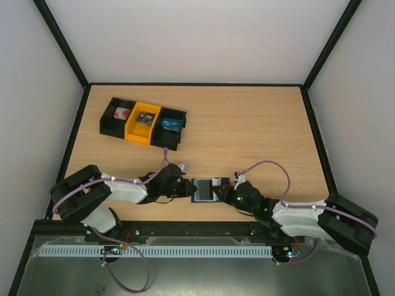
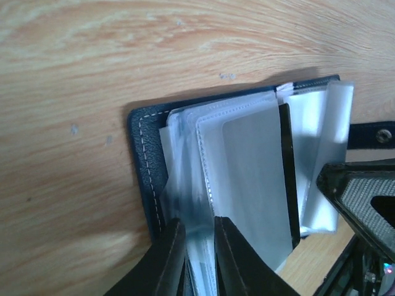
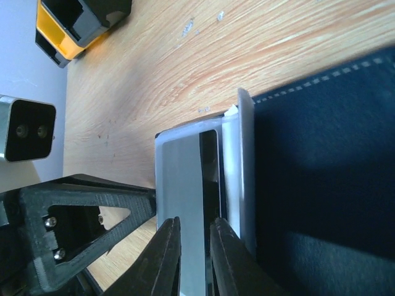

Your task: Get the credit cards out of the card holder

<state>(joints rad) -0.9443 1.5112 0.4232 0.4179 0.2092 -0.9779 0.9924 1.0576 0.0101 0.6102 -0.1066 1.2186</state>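
The left end effector [image 1: 184, 188] hung low over the table [image 1: 259, 129]. Its fingers [image 2: 165, 262] were a narrow slit apart, with the edges of several clear leaves running into that slit. Whether they pressed on the plastic or merely bracketed it could not be told. Just ahead of its tips, between it and its partner, lay the card holder [image 1: 207, 190], open and flat on the wood. The right end effector [image 1: 226, 196] met it from the opposite side. Its fingers [image 3: 163, 259] stood equally close together around a single grey leaf, and again a real pinch could not be confirmed.

The step in hand appeared to be parting the leaves so that one card could be drawn free. Doing it well would likely mean one end effector pinning the leaf stack near the spine. The other would take only the card's edge, not the sleeve with it, and pull straight along the pocket's opening. A skewed pull would probably drag the light holder across the table.

The holder showed a dark cover with pale stitching along its rim and a fan of glossy transparent pockets, slack and curling. One pocket held a flat grey panel with a black strip down one side. This was probably one of the credit cards [image 2: 250, 179], though the film blurred it.
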